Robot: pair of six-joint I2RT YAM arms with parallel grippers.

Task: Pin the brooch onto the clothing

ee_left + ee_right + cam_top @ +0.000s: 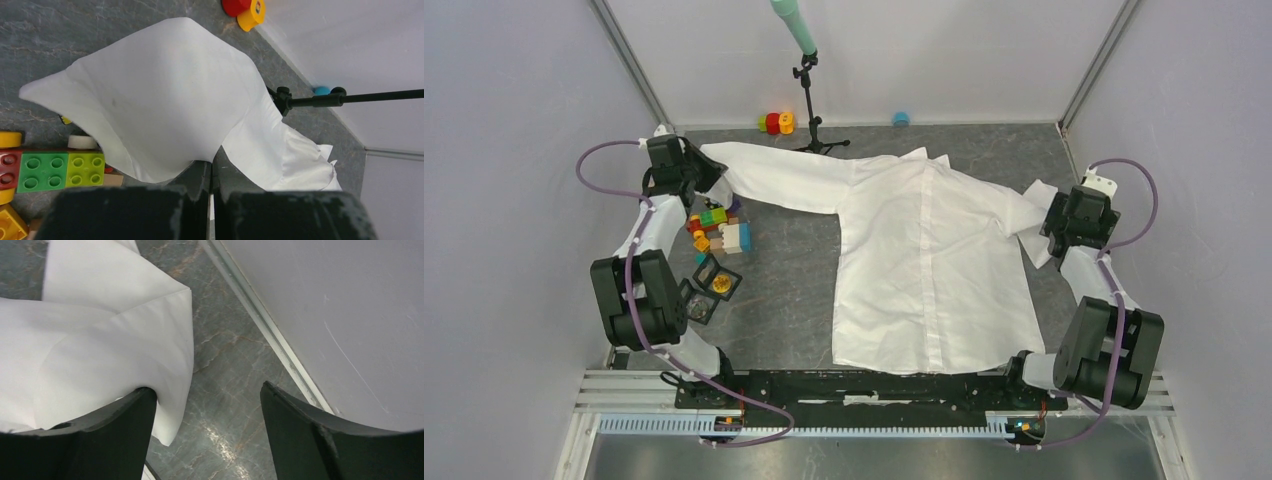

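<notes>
The white shirt (924,260) lies spread flat on the grey table, collar at the far side and sleeves out to both sides. My left gripper (711,187) is shut on the end of the shirt's left sleeve (165,90); the fabric is pinched between the closed fingers (211,167). My right gripper (1051,225) is open at the right sleeve (100,340), with its left finger (120,425) touching the fabric edge and its right finger over bare table. A small orange-gold ornament, likely the brooch (721,284), sits in a black open box left of the shirt.
Toy blocks (719,230) (50,170) lie beside the left sleeve. A second black box (696,306) is by the left arm. A black microphone stand (809,100) (350,97), a red-yellow toy (776,122) and a blue ball (901,118) stand at the back. The wall (350,315) is close on the right.
</notes>
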